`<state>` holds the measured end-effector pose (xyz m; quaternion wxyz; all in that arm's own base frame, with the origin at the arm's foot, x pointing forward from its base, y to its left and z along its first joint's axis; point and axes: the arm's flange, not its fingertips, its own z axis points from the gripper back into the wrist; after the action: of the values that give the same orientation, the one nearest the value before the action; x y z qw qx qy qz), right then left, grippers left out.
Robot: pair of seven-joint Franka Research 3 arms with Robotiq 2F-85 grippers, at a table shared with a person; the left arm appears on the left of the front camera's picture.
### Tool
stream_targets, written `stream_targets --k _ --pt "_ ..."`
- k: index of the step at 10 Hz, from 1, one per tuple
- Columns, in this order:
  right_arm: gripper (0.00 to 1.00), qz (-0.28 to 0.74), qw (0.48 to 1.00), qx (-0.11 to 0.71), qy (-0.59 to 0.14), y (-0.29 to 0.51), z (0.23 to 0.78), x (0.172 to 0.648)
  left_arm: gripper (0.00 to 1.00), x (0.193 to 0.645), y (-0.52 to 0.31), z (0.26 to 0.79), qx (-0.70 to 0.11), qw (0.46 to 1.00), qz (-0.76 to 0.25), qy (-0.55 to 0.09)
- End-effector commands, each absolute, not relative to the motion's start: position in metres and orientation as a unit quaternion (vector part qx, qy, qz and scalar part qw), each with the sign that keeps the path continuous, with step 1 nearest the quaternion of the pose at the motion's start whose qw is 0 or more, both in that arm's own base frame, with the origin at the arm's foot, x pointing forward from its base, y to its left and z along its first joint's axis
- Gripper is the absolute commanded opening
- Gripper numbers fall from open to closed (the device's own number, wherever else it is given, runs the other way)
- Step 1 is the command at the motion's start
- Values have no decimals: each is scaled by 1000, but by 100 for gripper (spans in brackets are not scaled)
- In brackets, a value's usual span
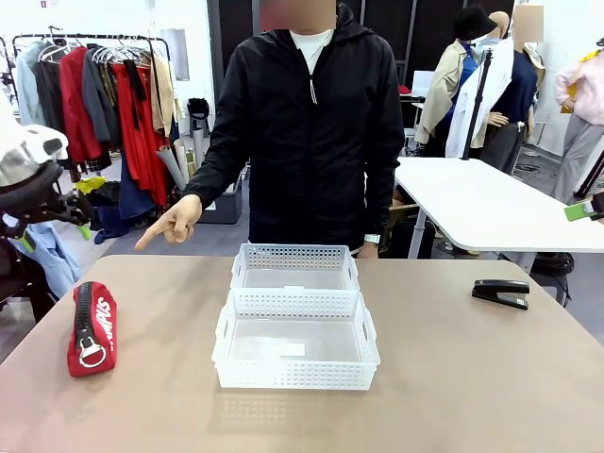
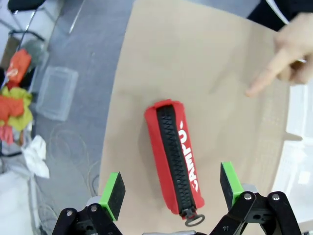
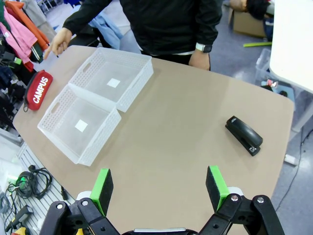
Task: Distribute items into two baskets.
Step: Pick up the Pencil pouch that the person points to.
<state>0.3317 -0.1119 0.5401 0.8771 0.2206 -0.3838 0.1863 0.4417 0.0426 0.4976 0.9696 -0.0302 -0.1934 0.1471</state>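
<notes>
Tan table (image 1: 472, 377) with red pouch (image 1: 92, 328), near basket (image 1: 295, 375), far basket (image 1: 294, 257), black stapler (image 1: 501, 293)

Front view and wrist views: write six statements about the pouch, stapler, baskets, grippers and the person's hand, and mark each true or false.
1. The nearer basket and the farther basket are both empty. True.
2. The red pouch lies in the nearer basket. False: it lies on the table at the robot's left, outside both.
3. The black stapler sits on the table at the robot's right. True.
4. The left gripper is shut on the pouch. False: it hangs open above it, not touching.
5. The right gripper holds the stapler. False: it is open and empty, away from the stapler.
6. The person's hand points with one finger. True.
</notes>
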Motion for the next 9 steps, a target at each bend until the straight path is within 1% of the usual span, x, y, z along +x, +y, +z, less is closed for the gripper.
stream_targets --k 1,4,9 --pt "100 188 874 225 -387 -112 541 332 100 449 35 486 -22 968 195 -155" --pt "100 188 874 225 -387 -112 541 332 100 454 32 453 -26 967 232 -105" --pt "100 188 874 225 -387 -112 541 332 100 469 37 414 -49 966 242 -77"
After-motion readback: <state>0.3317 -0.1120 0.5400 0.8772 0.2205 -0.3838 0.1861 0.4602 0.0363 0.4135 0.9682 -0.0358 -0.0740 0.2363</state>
